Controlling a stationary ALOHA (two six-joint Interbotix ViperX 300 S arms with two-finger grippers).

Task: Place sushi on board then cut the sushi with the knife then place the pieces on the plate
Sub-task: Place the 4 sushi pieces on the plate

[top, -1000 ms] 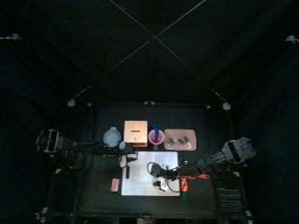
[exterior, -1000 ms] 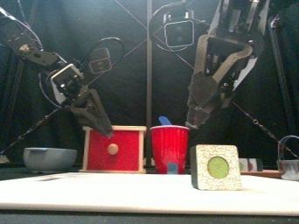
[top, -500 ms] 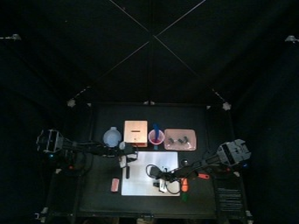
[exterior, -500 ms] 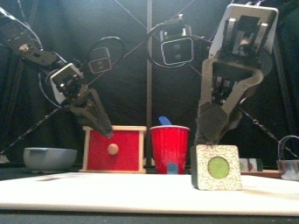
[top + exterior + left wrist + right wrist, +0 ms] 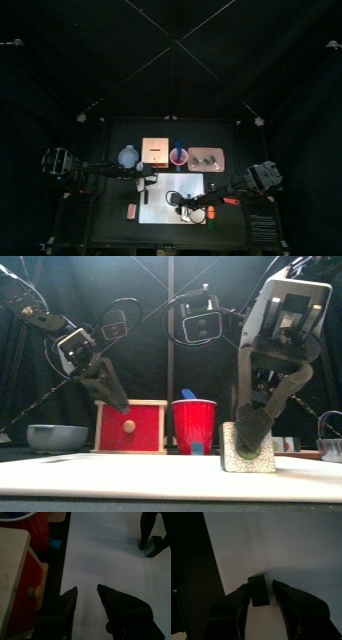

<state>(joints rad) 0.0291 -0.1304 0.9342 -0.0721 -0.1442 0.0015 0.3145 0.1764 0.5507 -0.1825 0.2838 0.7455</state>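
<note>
One sushi piece (image 5: 249, 448), white with dark speckles and a round green face, stands upright on the white cutting board (image 5: 134, 477) at its front right. My right gripper (image 5: 254, 424) has come down over it. Its jaws stand on either side of the piece (image 5: 258, 594), and thin gaps still show, so it is open (image 5: 259, 587). My left gripper (image 5: 115, 397) hangs open above the board's left part (image 5: 87, 589), with nothing between its jaws. The pink tray (image 5: 205, 158) lies behind the board at the right.
Along the back stand a blue-grey bowl (image 5: 56, 437), the wooden box with its red drawer front (image 5: 131, 426), and a red cup (image 5: 195, 426) with a blue knife in it. Small red things lie off the board's right (image 5: 230, 201) and left (image 5: 132, 210) edges.
My right gripper has dropped from above the sushi piece to straddle it on the board. The left arm has not moved.
</note>
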